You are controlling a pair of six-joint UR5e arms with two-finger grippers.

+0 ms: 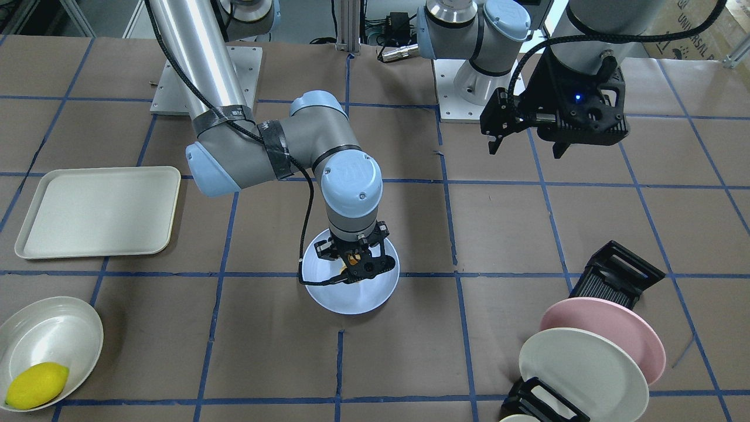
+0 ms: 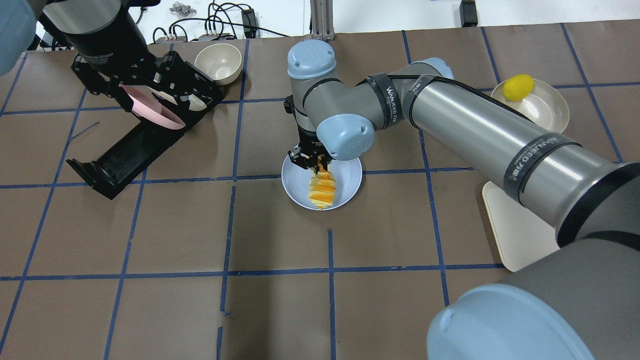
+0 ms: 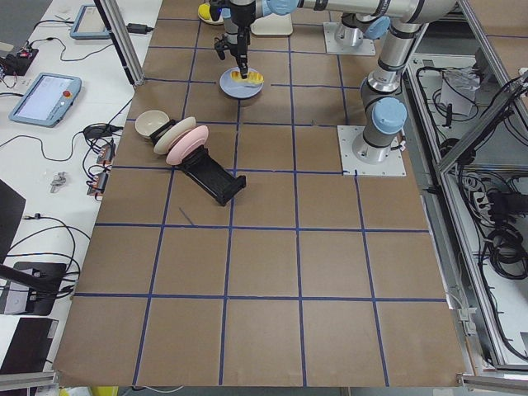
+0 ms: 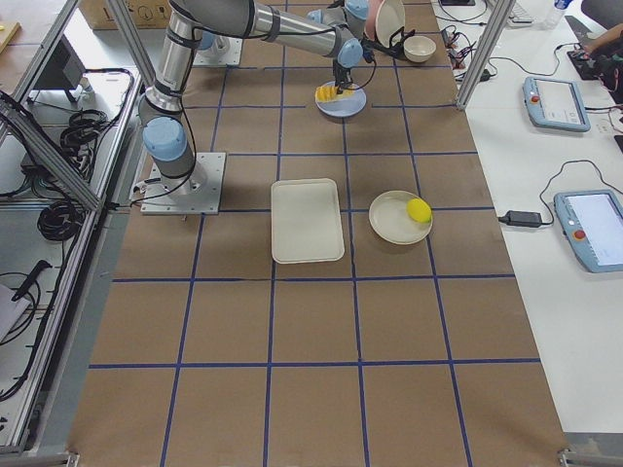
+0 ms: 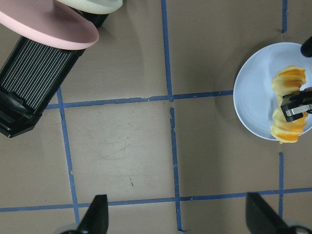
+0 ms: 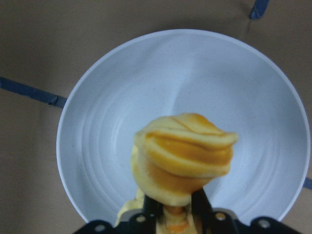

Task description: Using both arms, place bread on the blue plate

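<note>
The pale blue plate (image 1: 328, 296) (image 2: 347, 175) (image 5: 253, 92) (image 6: 195, 73) lies at mid-table. My right gripper (image 1: 354, 264) (image 2: 311, 161) (image 6: 178, 214) stands right over it, shut on the middle of the bread (image 2: 320, 190) (image 5: 287, 109) (image 6: 183, 156). The ridged cream-and-orange loaf lies level between the fingers over the plate's inside. I cannot tell whether it touches the plate. My left gripper (image 1: 524, 151) (image 5: 175, 214) is open and empty, raised well off to the side, near the dish rack.
A black dish rack (image 1: 615, 275) holds a pink plate (image 1: 609, 334) and a cream plate (image 1: 580, 369). A cream tray (image 1: 99, 211) and a white bowl (image 1: 50, 328) with a lemon (image 1: 36, 384) lie on the right arm's side. A small bowl (image 2: 218, 62) stands beyond the rack.
</note>
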